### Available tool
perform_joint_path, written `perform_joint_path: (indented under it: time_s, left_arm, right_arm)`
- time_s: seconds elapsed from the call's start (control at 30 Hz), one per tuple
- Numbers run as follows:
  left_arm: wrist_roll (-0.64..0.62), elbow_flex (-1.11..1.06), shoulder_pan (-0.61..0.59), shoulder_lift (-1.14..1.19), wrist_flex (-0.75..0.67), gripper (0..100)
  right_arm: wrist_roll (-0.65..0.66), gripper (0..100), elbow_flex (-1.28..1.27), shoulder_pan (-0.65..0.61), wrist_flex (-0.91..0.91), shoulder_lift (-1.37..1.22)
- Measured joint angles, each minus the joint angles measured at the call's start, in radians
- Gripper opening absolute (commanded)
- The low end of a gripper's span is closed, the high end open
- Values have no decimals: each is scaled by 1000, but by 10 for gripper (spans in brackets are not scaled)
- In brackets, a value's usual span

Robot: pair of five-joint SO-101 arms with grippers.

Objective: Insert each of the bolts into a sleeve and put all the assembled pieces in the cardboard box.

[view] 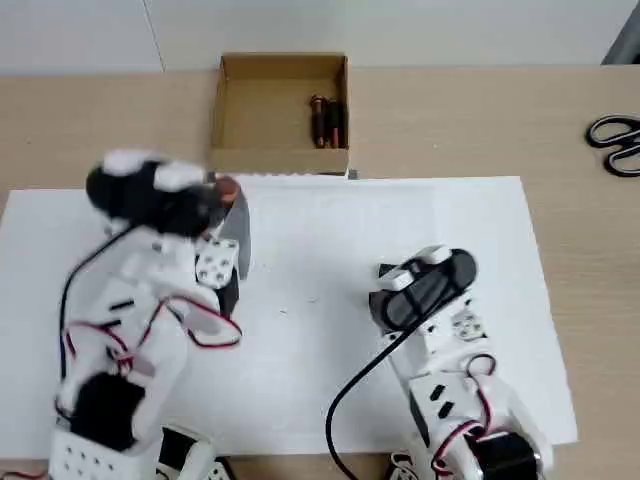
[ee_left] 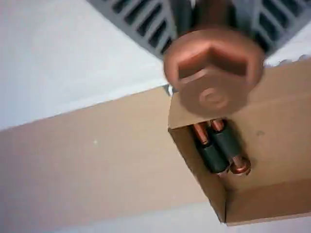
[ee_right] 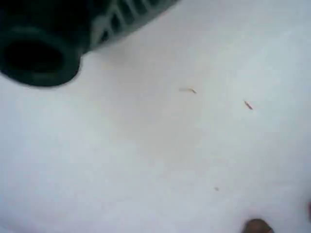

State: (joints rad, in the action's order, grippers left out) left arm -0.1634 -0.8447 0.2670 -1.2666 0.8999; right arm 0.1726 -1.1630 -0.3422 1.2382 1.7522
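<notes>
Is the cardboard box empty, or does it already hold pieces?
Not empty. The cardboard box holds what look like two sleeved bolts lying side by side against one wall.

Copper bolt [ee_left: 214,73]; black sleeve [ee_right: 67,59]; brown cardboard box [view: 262,112]; white sheet [view: 300,340]

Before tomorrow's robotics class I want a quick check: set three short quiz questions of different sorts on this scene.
1. True or false: the cardboard box is empty.
2. The left pincer holds: A a pen, B a bolt, C a spoon.
3. Fill in: the right pincer holds a black ____.
Key: 1 false; 2 B; 3 sleeve.
</notes>
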Motion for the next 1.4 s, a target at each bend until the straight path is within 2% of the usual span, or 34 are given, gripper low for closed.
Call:
perform_joint_path:
  time_s: [0.2,0.5,0.8,1.07,1.4]
  left_arm:
    - [-199,-250,0,-242,-100,6]
    - [-410,-417,2,-345,-192,6]
    - [-451,-423,2,-365,-198,6]
    - [-453,-423,140,-365,-146,6]
    - [-454,-423,158,-365,-126,6]
  right_arm:
    - [-3,2,-149,-178,-101,52]
    - [-3,2,-292,-330,-270,51]
    - [-3,2,-322,-388,-348,51]
    - [-3,2,-322,-388,-381,51]
    - [-3,2,-325,-388,-381,51]
